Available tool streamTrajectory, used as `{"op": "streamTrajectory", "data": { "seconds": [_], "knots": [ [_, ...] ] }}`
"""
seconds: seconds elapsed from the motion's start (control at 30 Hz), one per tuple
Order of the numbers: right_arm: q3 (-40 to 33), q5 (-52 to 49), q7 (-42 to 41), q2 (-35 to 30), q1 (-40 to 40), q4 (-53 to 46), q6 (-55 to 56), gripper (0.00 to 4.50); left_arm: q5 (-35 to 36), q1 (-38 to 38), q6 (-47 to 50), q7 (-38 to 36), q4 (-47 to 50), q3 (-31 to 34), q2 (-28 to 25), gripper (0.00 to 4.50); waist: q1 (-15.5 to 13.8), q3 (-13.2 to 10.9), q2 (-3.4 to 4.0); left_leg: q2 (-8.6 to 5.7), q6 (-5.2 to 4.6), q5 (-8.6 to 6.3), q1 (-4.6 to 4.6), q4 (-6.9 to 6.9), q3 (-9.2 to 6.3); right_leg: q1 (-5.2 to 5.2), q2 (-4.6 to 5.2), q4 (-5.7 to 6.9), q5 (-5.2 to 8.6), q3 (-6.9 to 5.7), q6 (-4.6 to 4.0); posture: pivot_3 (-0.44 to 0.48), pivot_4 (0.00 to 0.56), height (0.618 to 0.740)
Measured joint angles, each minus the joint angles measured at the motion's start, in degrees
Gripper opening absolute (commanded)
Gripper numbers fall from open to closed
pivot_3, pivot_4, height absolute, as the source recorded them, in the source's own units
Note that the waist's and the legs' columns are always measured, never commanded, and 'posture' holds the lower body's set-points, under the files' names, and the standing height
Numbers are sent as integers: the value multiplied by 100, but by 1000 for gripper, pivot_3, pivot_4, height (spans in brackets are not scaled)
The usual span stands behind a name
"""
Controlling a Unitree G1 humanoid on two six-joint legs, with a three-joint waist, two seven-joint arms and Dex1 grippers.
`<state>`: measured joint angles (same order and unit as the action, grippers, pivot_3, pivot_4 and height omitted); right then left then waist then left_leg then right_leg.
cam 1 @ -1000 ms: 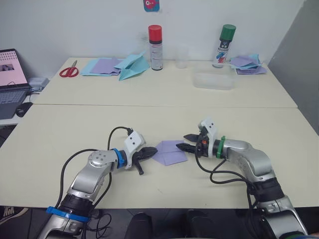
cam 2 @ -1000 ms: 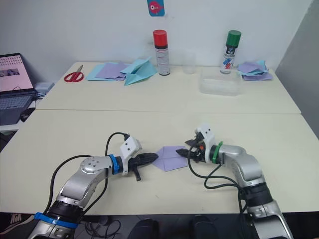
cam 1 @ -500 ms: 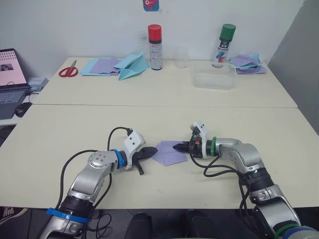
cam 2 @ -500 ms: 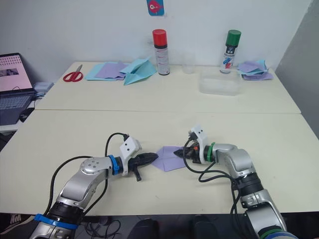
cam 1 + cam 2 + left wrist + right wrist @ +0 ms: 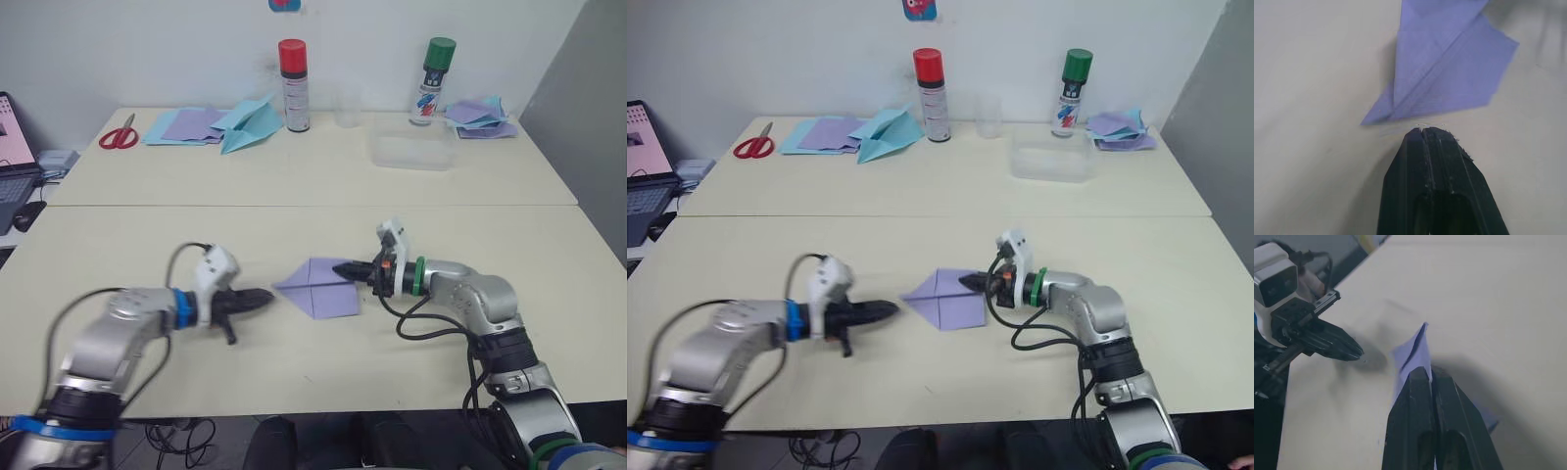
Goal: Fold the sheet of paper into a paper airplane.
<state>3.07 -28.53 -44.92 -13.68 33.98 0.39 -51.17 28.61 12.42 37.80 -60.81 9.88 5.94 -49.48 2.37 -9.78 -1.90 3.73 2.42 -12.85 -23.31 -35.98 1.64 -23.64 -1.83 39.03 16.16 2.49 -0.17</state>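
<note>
The landmark for this entry is the sheet of paper (image 5: pixel 319 288), pale lavender, held up over the near table (image 5: pixel 118 245) about midway between the two arms. It is partly folded: two corner flaps meet at a centre crease, giving a point that faces the robot's left, while its right part is a plain squared edge. Left of the paper, the left gripper (image 5: pixel 263 296) moves away low over the table with its fingers pressed together and nothing between them; in the left wrist view its tip (image 5: pixel 1425 131) sits just beside the paper's pointed end, apart from it. Right of the paper, the right gripper (image 5: pixel 345 269) has its fingers closed on the squared right edge of the paper; the right wrist view shows a thin lavender edge (image 5: pixel 1418 350) standing up from between the fingertips. Well behind the paper, on the far table, stand a red-capped spray can (image 5: pixel 292 71) and a green-capped spray can (image 5: pixel 434 68). Judgement: the nose folds look done and the step in hand is lifting the paper with the right gripper. The next move probably calls for the right gripper to let go of the sheet; the thin paper could slide or skew.
</note>
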Motion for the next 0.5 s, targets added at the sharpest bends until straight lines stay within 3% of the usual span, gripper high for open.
{"op": "streamTrajectory", "data": {
  "seconds": [0.1, 0.23, 0.37, 0.5],
  "knots": [
    [51, 305, 176, 119, 349, -152, 931, 33, 449, 212, 365, -199, 190, 598, -509, 0, 4, -3, 1, -1, 0, 0, -41, -1, 1, -42, -3, 1, 0, -1, 0, 0, 150, 740],
    [902, 1793, -262, -323, 348, 197, 4412, 33, 798, -76, 706, -374, 588, 1049, -977, 0, 5, -3, 1, -5, 2, -1, -53, -2, 10, -49, 3, -9, 5, 7, 9, 0, 150, 740],
    [1657, 3132, -134, -412, 194, 1435, 7736, 33, 1122, -880, 1019, -580, 1264, 1206, -1129, 0, 24, -8, -8, -2, 10, -6, -58, -2, 13, -52, 25, -6, 4, 14, 4, 0, 150, 740],
    [2255, 4305, 334, -691, -157, 2620, 10007, 33, 1444, -1524, 1286, -590, 1922, 1443, -1146, 0, 7, -13, -12, -4, 11, -5, -55, -6, 13, -50, 48, 3, 3, 6, -10, 0, 150, 740]
  ]
}}
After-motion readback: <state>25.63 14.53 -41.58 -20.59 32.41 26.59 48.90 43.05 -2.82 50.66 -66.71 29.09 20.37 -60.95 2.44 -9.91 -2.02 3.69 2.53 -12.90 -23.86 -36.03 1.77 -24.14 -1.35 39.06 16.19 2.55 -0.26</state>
